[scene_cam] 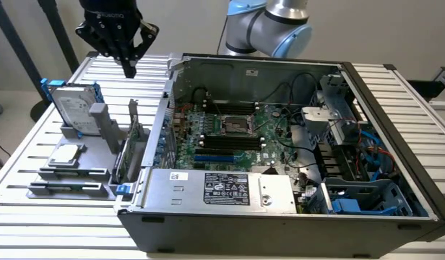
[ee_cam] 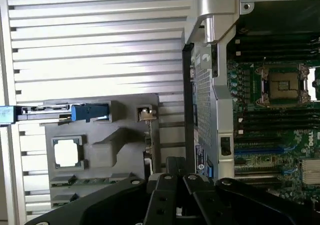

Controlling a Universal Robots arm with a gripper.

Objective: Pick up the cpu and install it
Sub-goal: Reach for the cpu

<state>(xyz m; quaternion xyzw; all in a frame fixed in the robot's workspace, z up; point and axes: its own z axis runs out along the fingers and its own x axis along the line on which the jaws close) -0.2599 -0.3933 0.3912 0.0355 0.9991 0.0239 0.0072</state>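
Cpu [scene_cam: 65,155] lying flat, shiny side up, in its square recess on the grey holder [scene_cam: 99,145] at the exterior view's left, outside the computer case [scene_cam: 280,230]; nothing touching it. In the wrist view the cpu [ee_cam: 67,152] shows as a bright square in the holder [ee_cam: 125,135]. Hard drive [scene_cam: 73,110] with blue rails stands on edge at the holder's far end, just behind the cpu. Two black memory sticks [scene_cam: 71,173] sit in slots nearer the camera. Gripper [scene_cam: 129,69] hangs in the air above the slatted table [scene_cam: 34,227], beyond the hard drive and well apart from the cpu; fingers drawn together to a point, holding nothing. Wrist view has the gripper [ee_cam: 175,171] fingers pressed together. Case lies open on its side. Motherboard [scene_cam: 276,142] is exposed, with the socket [scene_cam: 235,125] near its middle bare and its frame open. Arm [scene_cam: 269,24] is behind the case.
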